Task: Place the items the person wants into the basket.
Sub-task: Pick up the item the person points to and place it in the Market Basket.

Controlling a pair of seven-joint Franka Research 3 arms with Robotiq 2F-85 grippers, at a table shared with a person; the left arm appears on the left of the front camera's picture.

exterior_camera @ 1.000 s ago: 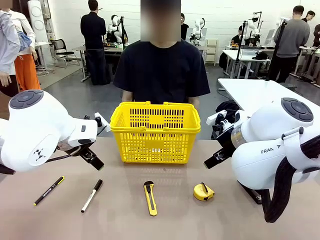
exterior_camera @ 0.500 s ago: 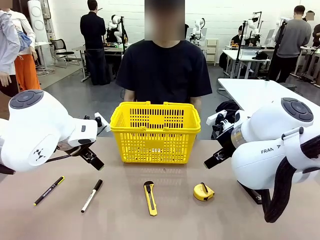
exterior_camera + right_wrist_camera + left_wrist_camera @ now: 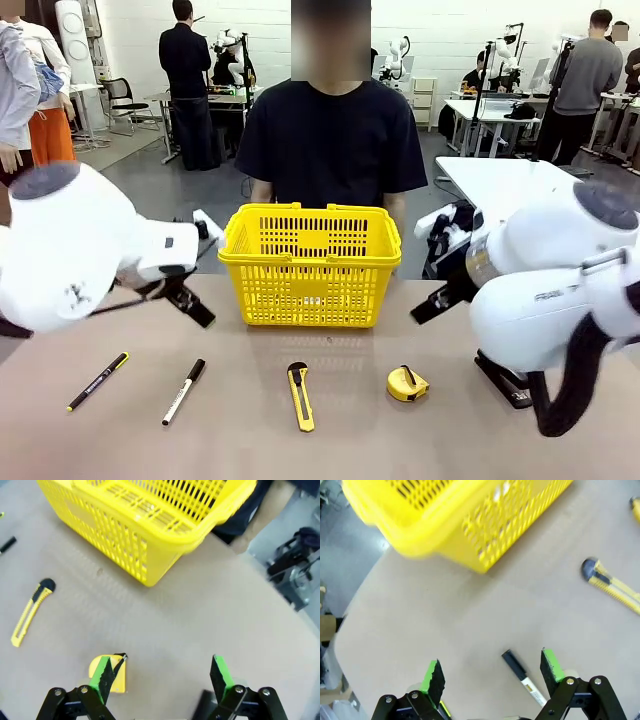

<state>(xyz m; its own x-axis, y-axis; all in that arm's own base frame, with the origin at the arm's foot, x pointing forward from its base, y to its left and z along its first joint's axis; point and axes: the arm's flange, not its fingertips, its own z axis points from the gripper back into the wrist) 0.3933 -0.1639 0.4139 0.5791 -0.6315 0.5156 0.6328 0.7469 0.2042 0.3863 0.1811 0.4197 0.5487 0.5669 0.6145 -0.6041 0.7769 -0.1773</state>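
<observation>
The yellow basket [image 3: 310, 262] stands mid-table in front of the person [image 3: 330, 140], whose hands are down behind it. On the near table lie the white marker [image 3: 184, 390], the yellow tape measure [image 3: 407, 384] and, half hidden under my right arm, the black stapler [image 3: 506, 380]. My left gripper [image 3: 193, 303] hovers open left of the basket [image 3: 460, 515], above the marker [image 3: 522, 677]; its own view shows it [image 3: 492, 672] empty. My right gripper [image 3: 434, 301] hangs open right of the basket [image 3: 150, 525], and in its wrist view it [image 3: 162, 675] is empty, with the tape measure [image 3: 117, 676] at its left finger.
A yellow utility knife [image 3: 300, 396] lies between the marker and the tape measure. A black pen with yellow accents [image 3: 97, 381] lies at the far left. Bare table stretches around the tools. Other people and tables fill the room behind.
Both arms have shifted slightly, and each gripper has risen a little beside the basket. The tools and the basket are unmoved; the person has shifted slightly to the right.
</observation>
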